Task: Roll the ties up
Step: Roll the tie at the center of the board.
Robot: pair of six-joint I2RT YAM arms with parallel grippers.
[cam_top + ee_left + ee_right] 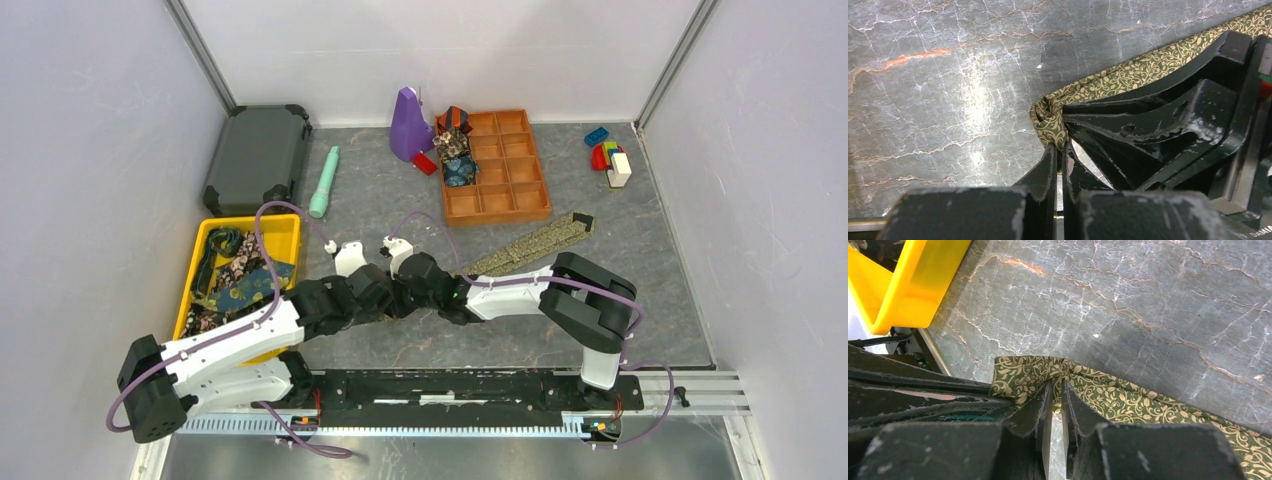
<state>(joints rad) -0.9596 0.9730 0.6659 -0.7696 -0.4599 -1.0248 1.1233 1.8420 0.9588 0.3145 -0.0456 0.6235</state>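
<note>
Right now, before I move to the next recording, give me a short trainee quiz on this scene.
1. True or false: the left pincer stands wide open.
2. What does the right pincer pinch? A) teal cylinder B) olive-gold tie C) toy block
3. Fill in: seen from the top camera, the rolled ties sit in the wooden compartment tray's ___ column.
Key: 1 false, it is shut; 2 B; 3 left.
</note>
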